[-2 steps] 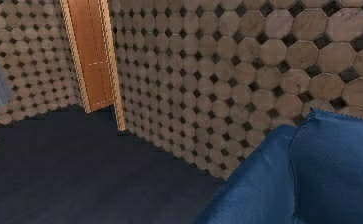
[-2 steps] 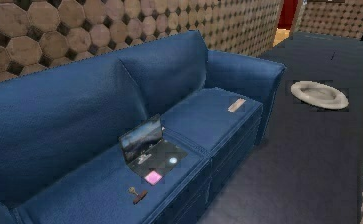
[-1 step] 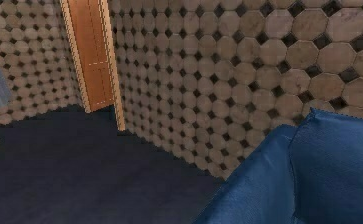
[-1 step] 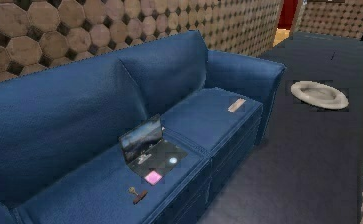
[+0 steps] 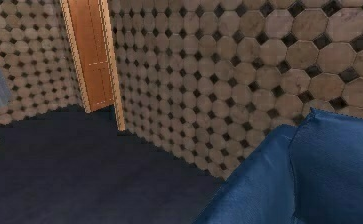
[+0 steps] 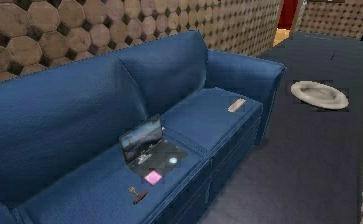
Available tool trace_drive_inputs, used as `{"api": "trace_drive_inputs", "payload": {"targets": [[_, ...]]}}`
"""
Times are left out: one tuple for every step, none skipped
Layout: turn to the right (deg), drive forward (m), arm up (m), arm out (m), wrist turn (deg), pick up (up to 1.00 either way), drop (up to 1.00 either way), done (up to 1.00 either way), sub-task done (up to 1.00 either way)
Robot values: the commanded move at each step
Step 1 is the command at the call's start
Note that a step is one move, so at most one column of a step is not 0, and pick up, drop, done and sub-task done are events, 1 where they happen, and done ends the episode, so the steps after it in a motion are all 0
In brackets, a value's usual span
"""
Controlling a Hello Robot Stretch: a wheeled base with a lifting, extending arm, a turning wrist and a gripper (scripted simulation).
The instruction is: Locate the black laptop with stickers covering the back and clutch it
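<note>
On blue sofa (image 6: 74, 105), open black laptop (image 6: 152, 153)

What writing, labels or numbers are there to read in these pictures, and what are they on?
No text can be read anywhere.
The small coloured patches on the open laptop, which lies on the blue sofa, are too small to read.

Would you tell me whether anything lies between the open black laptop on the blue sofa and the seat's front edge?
Only small things: a small dark flat object lies on the cushion of the blue fabric sofa just in front of the open black laptop, beside a small pink patch. Nothing tall blocks it.
</note>
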Motion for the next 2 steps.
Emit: {"api": "trace_drive_inputs", "payload": {"targets": [[0.0,0.00,0.00,0.40,0.0,0.00,0.00,0.00,0.00],[0.0,0.00,0.00,0.00,45.0,0.00,0.00,0.00,0.00]]}}
